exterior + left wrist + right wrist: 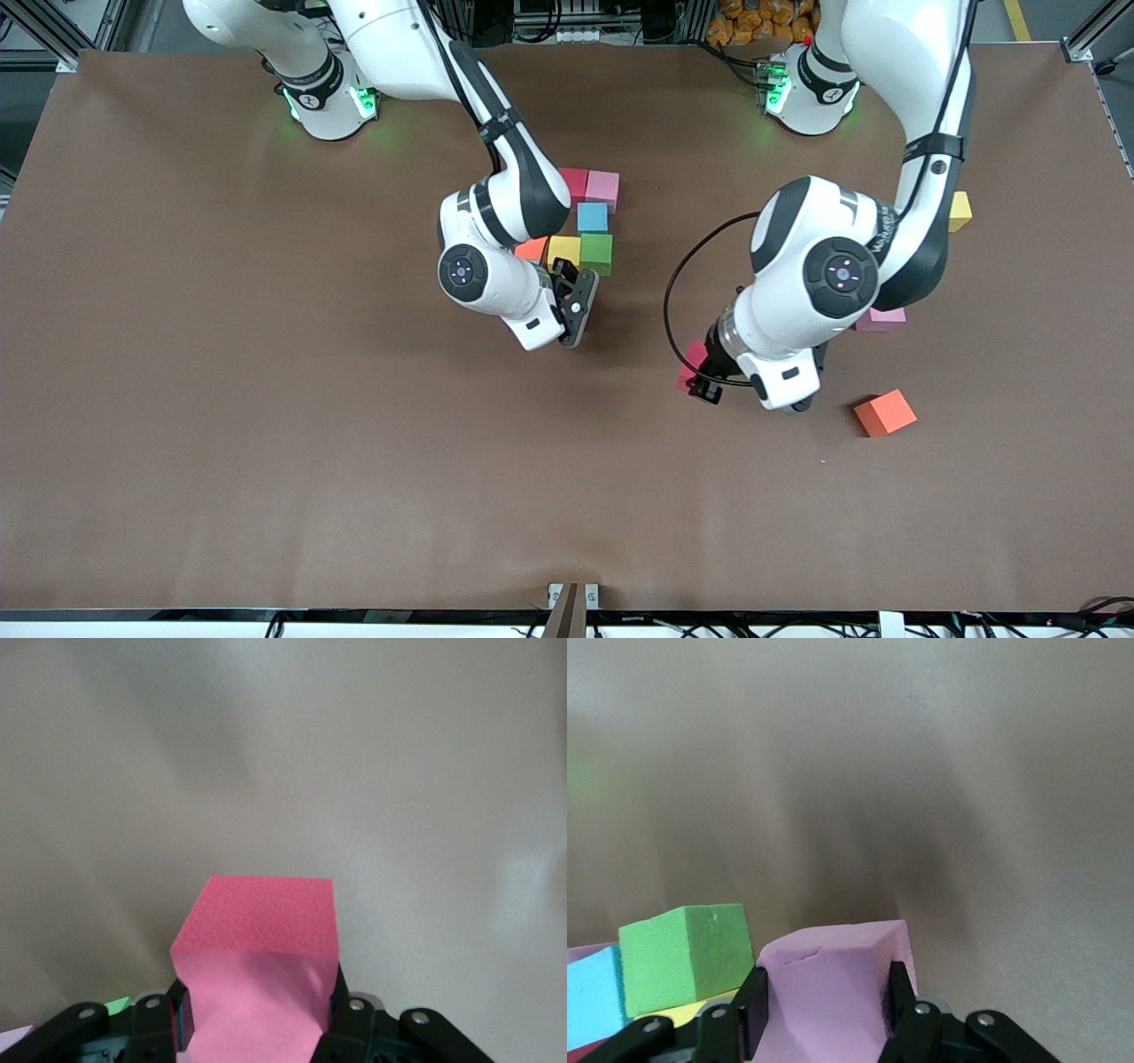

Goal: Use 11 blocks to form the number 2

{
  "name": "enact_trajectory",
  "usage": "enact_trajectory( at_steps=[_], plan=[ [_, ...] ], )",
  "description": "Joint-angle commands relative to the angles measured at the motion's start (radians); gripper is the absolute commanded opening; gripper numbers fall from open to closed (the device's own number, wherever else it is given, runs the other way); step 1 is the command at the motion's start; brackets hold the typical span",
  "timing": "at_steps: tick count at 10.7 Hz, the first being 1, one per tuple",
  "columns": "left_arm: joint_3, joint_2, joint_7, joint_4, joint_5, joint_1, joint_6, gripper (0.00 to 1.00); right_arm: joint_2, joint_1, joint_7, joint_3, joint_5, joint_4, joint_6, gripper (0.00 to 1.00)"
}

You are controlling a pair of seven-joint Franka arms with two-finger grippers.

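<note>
Right gripper (580, 306) clamped on a purple block (833, 992), hanging low over the table (266, 399) just beside the half-built number 2 (585, 226), on the side toward the front edge. Block squeezed, foam bulging slightly between the pads. Left gripper (709, 377) shut on a red block (261, 966), held over bare table mid-way between the build and the loose orange block (884, 413), toward the left arm's end.

Key relation: open slot for the purple block likely lies directly under or just next to the right gripper, touching the row of orange, yellow block (563, 251) and green block (596, 252). In the right wrist view, green cube sits just beside the held one, nearly level. Right arm clearly nearer to the build; left arm well apart, waiting its turn by the look of it.

Build so far, near the table's middle: red and pink at the row nearest the bases, blue block (593, 217) below, then the three-cube row. Cubes tight, edges roughly square. No long axis on a cube; only face alignment matters.

Loose stock at the left arm's end: another yellow, a pink partly hidden under the left arm, the orange.
</note>
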Motion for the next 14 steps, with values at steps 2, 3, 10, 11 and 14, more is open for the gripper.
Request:
enact_trajectory(
  at_steps=[2,3,10,11,14],
  plan=[
    [-0.011,-0.02,0.009,-0.017,0.001,0.006,0.016,0.53,0.022,-0.027,-0.018,0.016,0.006,0.032,-0.013,0.0],
    [-0.011,-0.02,0.006,-0.017,0.001,0.006,0.021,0.53,0.028,-0.027,-0.043,0.016,0.006,0.027,-0.013,0.0],
    [-0.011,-0.02,0.008,-0.018,-0.027,0.008,0.026,0.54,0.051,-0.038,-0.121,0.016,0.002,0.002,-0.016,0.0],
    [-0.011,-0.022,0.008,-0.017,-0.028,0.009,0.026,0.54,0.051,-0.035,-0.124,0.016,0.002,-0.01,-0.012,0.0],
    [-0.011,-0.022,0.003,-0.017,-0.062,0.009,0.026,0.54,0.049,-0.025,-0.116,0.018,0.003,-0.011,0.023,0.99]
  ],
)
